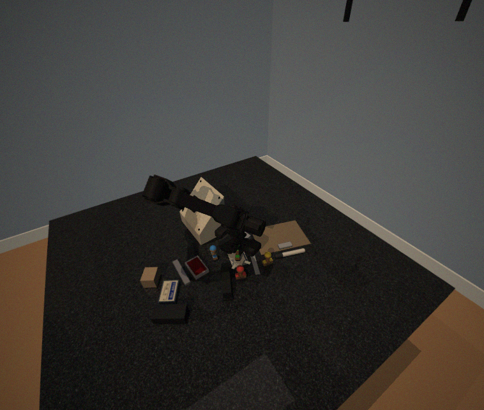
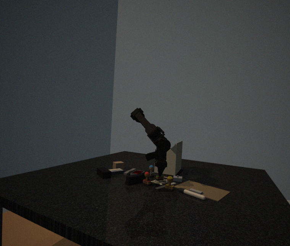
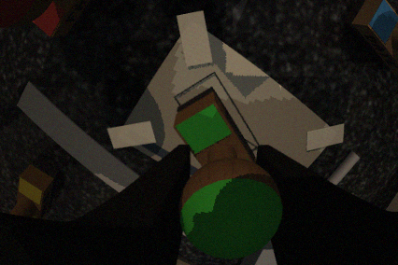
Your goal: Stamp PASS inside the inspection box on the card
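My gripper [image 3: 224, 153] is shut on the green stamp [image 1: 237, 255] [image 2: 159, 177] [image 3: 204, 127], below its round green knob. The stamp is low over the taped card [image 3: 280, 111]. Its base covers part of the outlined box [image 3: 194, 86]; the outline shows beyond the base's far end and right side. Whether the stamp face touches the card is hidden, and so is any print under it. The red ink pad [image 1: 196, 267] [image 2: 137, 172] lies open, left of the card in the top and exterior views.
A red stamp [image 1: 240, 274] [image 2: 146, 178], a yellow stamp [image 1: 267, 260] [image 2: 169, 182] and a blue stamp [image 1: 213, 251] [image 2: 151, 169] [image 3: 384, 20] surround the card. A black block [image 1: 226, 284], a marker [image 1: 293, 252] [image 2: 194, 194], a brown board [image 1: 293, 231] and a tall pale block [image 1: 207, 234] [image 2: 172, 164] are nearby.
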You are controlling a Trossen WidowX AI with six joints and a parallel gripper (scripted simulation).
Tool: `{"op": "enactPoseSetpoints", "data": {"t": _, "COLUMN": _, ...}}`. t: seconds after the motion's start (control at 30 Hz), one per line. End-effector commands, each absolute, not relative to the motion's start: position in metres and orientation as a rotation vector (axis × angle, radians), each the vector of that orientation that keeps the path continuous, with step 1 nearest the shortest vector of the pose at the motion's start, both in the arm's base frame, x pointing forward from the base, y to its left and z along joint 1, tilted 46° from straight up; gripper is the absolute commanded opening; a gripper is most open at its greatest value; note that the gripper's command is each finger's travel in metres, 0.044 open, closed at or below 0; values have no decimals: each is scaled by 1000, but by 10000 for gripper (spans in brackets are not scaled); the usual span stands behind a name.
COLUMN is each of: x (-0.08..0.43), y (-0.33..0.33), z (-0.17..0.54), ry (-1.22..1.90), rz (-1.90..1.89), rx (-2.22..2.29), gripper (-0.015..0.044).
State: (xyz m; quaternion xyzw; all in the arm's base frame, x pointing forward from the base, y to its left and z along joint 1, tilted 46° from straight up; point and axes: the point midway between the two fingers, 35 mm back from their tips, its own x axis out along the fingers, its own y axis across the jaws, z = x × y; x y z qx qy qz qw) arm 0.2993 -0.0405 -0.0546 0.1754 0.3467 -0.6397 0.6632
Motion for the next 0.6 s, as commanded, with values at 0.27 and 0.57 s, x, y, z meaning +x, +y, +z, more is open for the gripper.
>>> {"op": "enactPoseSetpoints", "data": {"t": 0.27, "x": 298, "y": -46, "z": -59, "ry": 784, "rz": -1444, "rx": 386, "gripper": 0}}
{"op": "enactPoseSetpoints", "data": {"t": 0.57, "x": 298, "y": -47, "z": -60, "ry": 783, "rz": -1444, "rx": 386, "gripper": 0}}
